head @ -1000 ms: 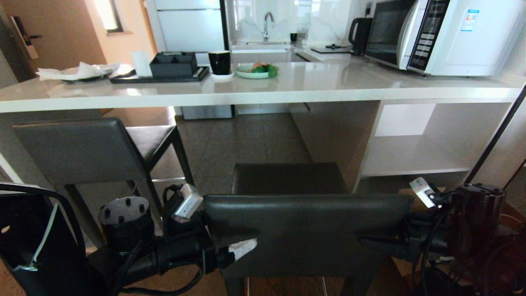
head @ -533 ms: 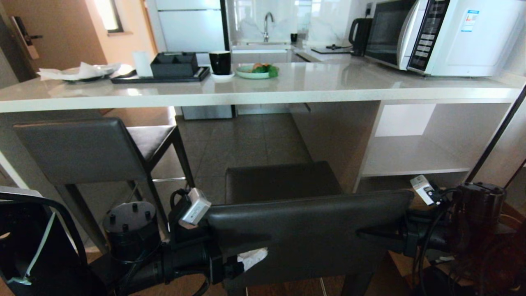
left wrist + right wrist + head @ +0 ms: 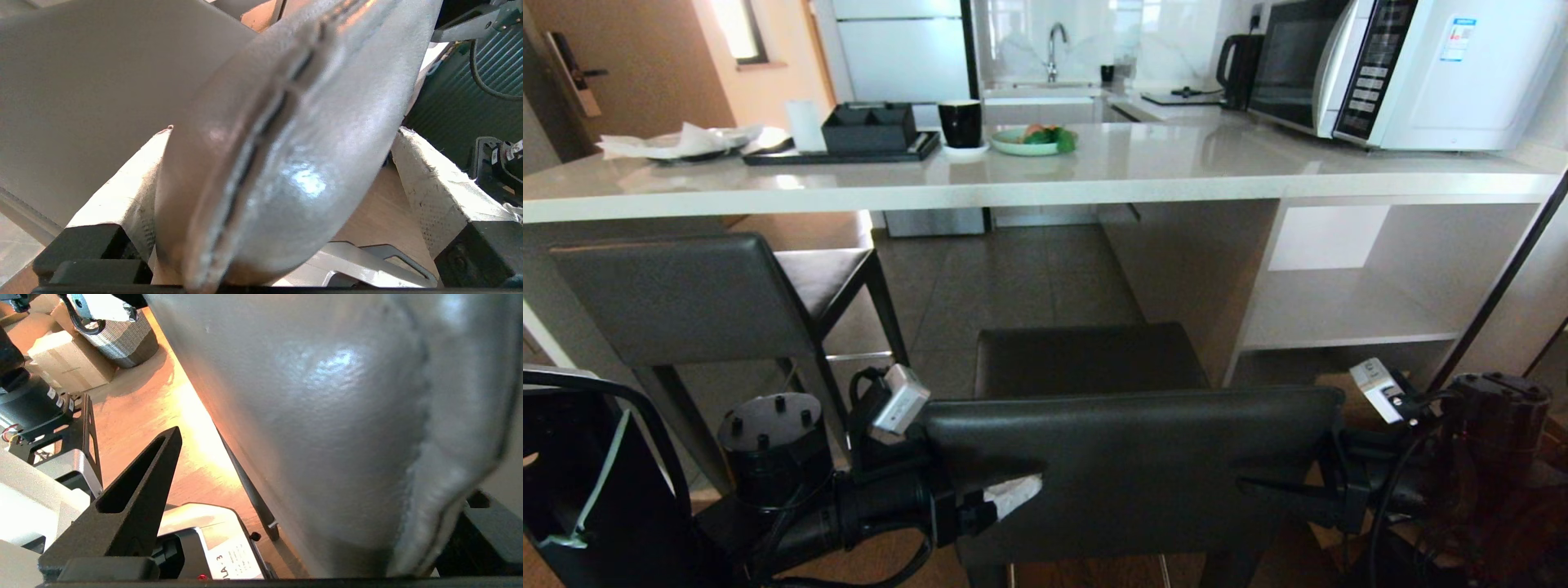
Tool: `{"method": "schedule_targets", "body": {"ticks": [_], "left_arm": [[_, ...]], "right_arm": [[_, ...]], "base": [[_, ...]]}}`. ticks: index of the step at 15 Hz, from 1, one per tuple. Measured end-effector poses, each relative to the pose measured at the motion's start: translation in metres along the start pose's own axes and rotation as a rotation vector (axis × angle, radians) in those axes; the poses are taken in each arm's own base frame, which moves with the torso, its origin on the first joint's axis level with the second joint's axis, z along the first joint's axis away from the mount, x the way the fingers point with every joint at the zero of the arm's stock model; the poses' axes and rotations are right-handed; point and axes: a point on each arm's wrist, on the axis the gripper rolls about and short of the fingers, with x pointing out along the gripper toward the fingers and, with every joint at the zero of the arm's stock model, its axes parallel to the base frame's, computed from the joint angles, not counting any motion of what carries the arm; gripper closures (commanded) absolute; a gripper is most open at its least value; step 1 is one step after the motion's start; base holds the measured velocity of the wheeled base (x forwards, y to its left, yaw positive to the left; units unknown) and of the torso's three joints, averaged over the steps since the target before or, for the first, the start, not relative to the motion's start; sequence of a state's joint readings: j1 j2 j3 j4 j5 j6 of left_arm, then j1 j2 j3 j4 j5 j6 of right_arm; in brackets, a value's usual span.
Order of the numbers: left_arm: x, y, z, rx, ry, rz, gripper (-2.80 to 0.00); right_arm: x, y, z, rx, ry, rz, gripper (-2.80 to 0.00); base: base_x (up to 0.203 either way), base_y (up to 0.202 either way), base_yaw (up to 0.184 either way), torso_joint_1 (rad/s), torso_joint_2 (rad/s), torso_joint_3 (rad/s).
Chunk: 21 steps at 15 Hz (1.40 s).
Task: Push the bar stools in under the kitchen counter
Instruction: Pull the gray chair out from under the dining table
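1. Two bar stools in all, both facing the kitchen counter (image 3: 1045, 192), backrests' long axes parallel to its edge.
2. Far-left stool (image 3: 686, 298): seat partly tucked beneath the counter.
3. Left gripper (image 3: 1005, 478): fingers (image 3: 433, 179) spread wide, straddling the near stool's backrest (image 3: 286, 155) at its left end; contact probably light, hard to judge.
4. Near stool (image 3: 1131, 465): centre, seat short of the counter, well outside it.
5. Right gripper (image 3: 1274, 486): spread apart around the backrest's right end.
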<state>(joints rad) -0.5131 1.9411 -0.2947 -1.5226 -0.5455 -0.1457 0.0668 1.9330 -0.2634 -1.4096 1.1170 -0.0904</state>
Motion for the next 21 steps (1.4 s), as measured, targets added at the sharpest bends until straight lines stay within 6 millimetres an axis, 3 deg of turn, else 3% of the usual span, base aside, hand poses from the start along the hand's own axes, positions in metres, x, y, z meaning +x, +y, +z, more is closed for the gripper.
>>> {"method": "schedule_targets", "body": {"ticks": [8, 13, 21], "left_arm": [[-0.012, -0.005, -0.001, -0.01, 0.01, 0.012, -2.8], [-0.037, 0.001, 0.0, -0.029, 0.008, 0.081, -2.8], [-0.081, -0.024, 0.004, -0.008, -0.019, 0.122, -2.8]], "right_arm": [[-0.011, -0.003, 0.002, 0.004, -0.012, -0.041, -2.8], [-0.037, -0.012, 0.003, 0.02, -0.032, -0.127, -2.8], [-0.089, -0.013, 0.002, 0.044, -0.067, -0.326, -2.8]], "base": [[0.0, 0.0, 0.0, 0.0, 0.0, 0.0], [0.0, 0.0, 0.0, 0.0, 0.0, 0.0], [0.0, 0.0, 0.0, 0.0, 0.0, 0.0]]}}
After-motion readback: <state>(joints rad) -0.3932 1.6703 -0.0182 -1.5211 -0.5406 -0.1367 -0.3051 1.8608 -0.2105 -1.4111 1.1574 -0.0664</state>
